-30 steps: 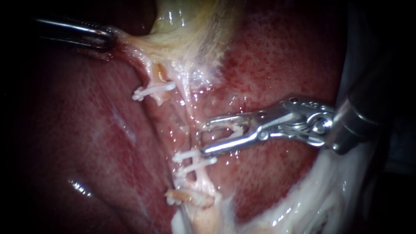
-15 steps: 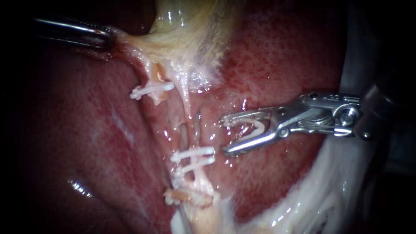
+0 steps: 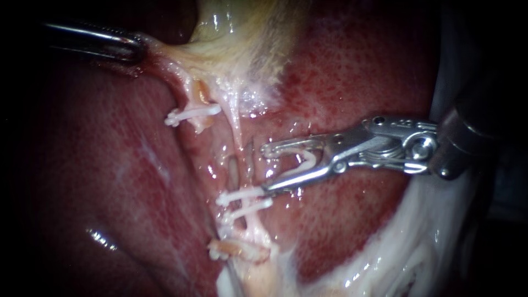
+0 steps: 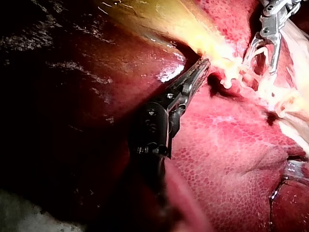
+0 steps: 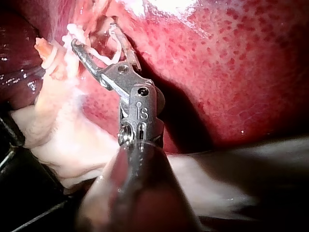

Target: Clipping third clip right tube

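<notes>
The right tube [image 3: 240, 137] runs down the middle of the endoscope view as a thin pale strand and carries two white clips [image 3: 245, 194] close together. My right instrument [image 3: 267, 168] sits just right of the tube, above those clips. Its jaws stand wide apart and hold a white clip [image 3: 302, 160] between them; the lower jaw tip touches the upper clip's end. The same clip [image 5: 102, 58] shows in the right wrist view. The left tube [image 3: 193, 102] bears one clip [image 3: 192, 114]. At upper left my left instrument [image 3: 129, 48] is shut on the gallbladder's [image 3: 242, 33] edge.
Red liver [image 3: 357, 71] surrounds the tubes. A clipped orange-tinged stump [image 3: 236, 250] lies below the two clips. White stringy tissue [image 3: 396, 258] fills the lower right. In the left wrist view my left instrument [image 4: 203, 64] grips yellowish tissue, and my right instrument [image 4: 260, 58] is ahead of it.
My right instrument drew back to the right, away from the right tube, then came back left to the tube's side. The left instrument kept still.
</notes>
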You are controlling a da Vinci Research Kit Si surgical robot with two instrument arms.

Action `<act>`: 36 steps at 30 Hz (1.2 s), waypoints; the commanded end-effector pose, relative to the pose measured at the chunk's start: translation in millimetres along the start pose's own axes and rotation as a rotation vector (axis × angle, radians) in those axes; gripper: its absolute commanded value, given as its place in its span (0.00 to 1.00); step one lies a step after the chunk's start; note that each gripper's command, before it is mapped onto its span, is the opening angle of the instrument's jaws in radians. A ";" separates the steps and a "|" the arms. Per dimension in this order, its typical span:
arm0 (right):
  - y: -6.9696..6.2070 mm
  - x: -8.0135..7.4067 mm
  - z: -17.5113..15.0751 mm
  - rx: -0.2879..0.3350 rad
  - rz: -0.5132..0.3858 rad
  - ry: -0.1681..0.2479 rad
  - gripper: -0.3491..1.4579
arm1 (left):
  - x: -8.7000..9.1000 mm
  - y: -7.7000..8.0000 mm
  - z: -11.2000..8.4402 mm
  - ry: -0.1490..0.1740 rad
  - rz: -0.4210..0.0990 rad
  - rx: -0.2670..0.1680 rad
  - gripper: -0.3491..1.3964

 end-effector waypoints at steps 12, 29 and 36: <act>-0.9 1.5 3.3 0.097 0.073 0.093 0.47 | 0.0 0.0 0.0 0.000 0.000 0.001 0.00; -1.9 5.6 1.4 0.152 0.117 0.203 0.47 | 0.0 0.0 0.1 0.000 0.000 0.001 0.00; -2.4 6.6 1.8 0.163 0.131 0.230 0.47 | 0.0 0.0 0.2 0.000 0.000 0.002 0.00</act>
